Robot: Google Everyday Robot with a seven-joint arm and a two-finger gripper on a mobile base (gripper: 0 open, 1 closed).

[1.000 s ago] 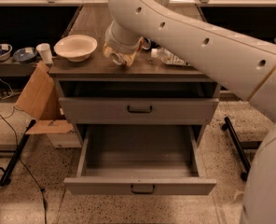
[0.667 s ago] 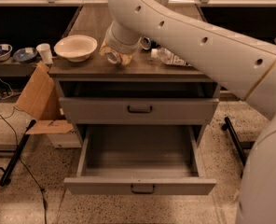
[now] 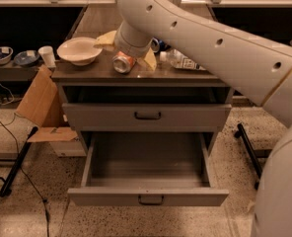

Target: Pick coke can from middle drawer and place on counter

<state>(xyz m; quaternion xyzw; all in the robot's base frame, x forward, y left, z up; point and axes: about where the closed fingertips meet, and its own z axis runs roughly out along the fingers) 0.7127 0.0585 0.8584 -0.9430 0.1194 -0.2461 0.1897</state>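
The coke can (image 3: pixel 122 62) lies on its side on the counter (image 3: pixel 87 71), near its front edge, with a silver end toward the camera. My gripper (image 3: pixel 129 49) hangs just above and behind the can. Its tan fingers (image 3: pixel 106 37) are spread to either side, open and not gripping the can. The large white arm comes in from the right and hides the wrist. The middle drawer (image 3: pixel 148 197) is pulled fully out below, and nothing shows inside it. The drawer above it (image 3: pixel 147 116) is partly open.
A white bowl (image 3: pixel 78 50) stands at the counter's left. A clear plastic bottle (image 3: pixel 183 60) and a blue-and-white can (image 3: pixel 158 44) lie to the right of the gripper. A cardboard box (image 3: pixel 40 103) and a black pole (image 3: pixel 17 164) are left of the cabinet. A side shelf holds bowls and a cup (image 3: pixel 48 56).
The gripper has opened and drawn back a little. The coke can, hidden in the gripper before, now lies in view on the counter.
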